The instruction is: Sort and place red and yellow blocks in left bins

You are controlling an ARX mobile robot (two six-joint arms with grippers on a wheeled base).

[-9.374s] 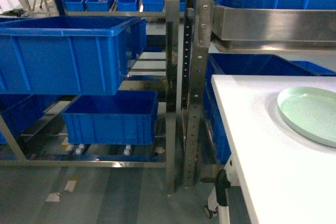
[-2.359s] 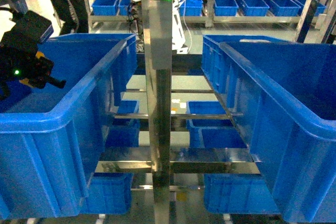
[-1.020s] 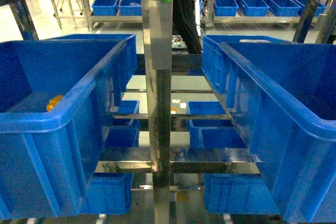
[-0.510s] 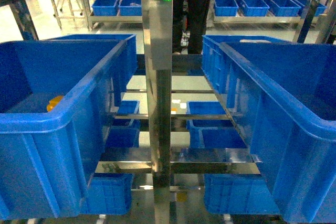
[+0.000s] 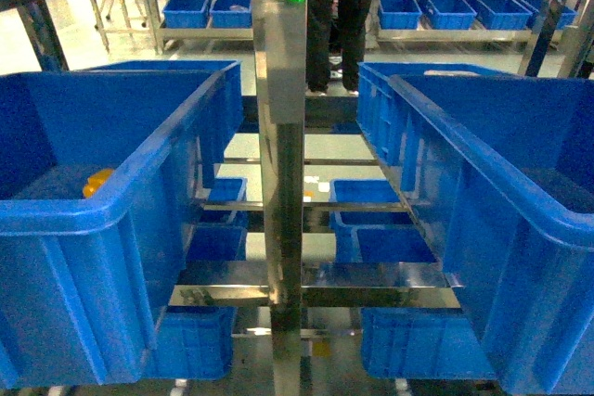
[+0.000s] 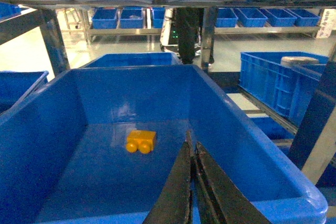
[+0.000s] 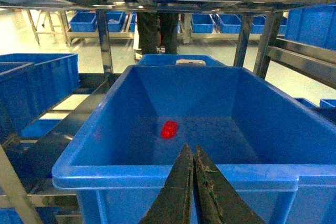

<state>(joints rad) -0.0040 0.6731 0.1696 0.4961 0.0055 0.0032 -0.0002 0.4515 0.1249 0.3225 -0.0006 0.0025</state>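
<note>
yellow brick [image 6: 140,141] lies on left crate [image 6: 247,174] floor near back wall | red cube [image 7: 169,129] mid-floor of other crate [image 7: 94,129] | I see left gripper [image 6: 192,153] and right gripper [image 7: 189,153] fingers pressed together, empty

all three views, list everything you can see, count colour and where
orange-yellow two-stud plastic brick: one, on the floor of the left crate
red plastic cube: one, on the floor of the right crate
large deep blue plastic crates: two in front, left crate, right crate
smaller blue bins: several, on far and lower racks
steel rack post: one, silver, between the crates
person's dark legs: behind the rack
left claw: black, shut, empty, over the left crate's near rim
right claw: black, shut, empty, before the right crate
</note>
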